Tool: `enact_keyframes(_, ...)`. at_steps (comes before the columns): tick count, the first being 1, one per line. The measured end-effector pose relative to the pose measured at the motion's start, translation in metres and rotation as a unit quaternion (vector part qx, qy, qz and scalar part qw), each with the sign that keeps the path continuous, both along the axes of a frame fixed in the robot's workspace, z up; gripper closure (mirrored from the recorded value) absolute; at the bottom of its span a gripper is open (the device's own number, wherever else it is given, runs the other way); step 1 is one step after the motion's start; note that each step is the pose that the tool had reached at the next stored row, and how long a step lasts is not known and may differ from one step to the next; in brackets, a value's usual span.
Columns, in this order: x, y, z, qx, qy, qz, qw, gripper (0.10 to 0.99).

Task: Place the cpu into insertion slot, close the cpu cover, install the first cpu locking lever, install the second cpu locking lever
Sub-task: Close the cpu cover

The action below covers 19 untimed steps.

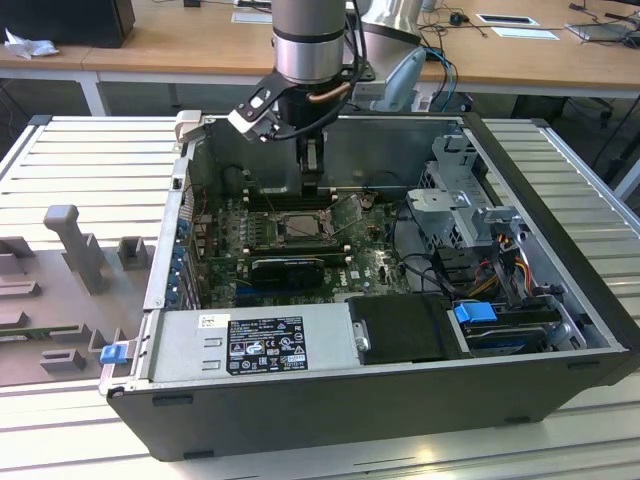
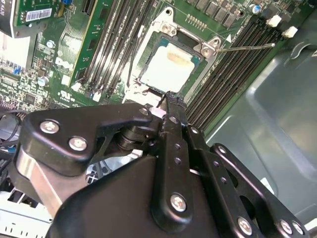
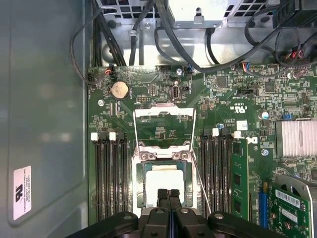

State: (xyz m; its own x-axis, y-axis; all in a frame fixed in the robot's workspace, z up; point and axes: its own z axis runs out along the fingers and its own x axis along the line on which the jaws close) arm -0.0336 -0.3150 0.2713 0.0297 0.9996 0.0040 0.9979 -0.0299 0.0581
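Pale cream square cpu [image 3: 163,184] lies in socket [image 3: 137,163].

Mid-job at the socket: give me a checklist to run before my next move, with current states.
1. cpu in the socket: ok, it lies inside.
2. cpu cover closed: not ok, it is folded back off the socket.
3. locking lever latched: not ok, it sticks out free.
4. gripper empty: ok, shut with nothing between its fingers.
5. Gripper at the work: not yet, it hovers above the socket.
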Motion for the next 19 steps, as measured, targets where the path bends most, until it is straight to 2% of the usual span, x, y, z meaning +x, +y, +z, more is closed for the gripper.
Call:
enact_keyframes(5,0.0031,0.0000,0.0038,0.0001,-0.0001,0.000,1.0000,0.980)
enact_keyframes(7,0.0076,0.0000,0.0038,0.0001,-0.0001,0.000,1.0000,0.980)
enact_keyframes(10,0.0184,0.0000,0.0038,0.0000,0.0000,0.000,1.0000,0.980)
enact_keyframes(11,0.0324,0.0000,0.0038,0.0000,0.0000,0.000,1.0000,0.980)
enact_keyframes(12,0.0404,0.0000,0.0032,0.0000,0.0000,0.000,1.0000,0.980)
enact_keyframes(13,0.0442,0.0000,0.0021,0.0000,0.0000,0.001,1.0000,0.980)
enact_keyframes(19,0.0504,0.0000,0.0019,0.0000,0.0000,0.002,1.0000,0.980)
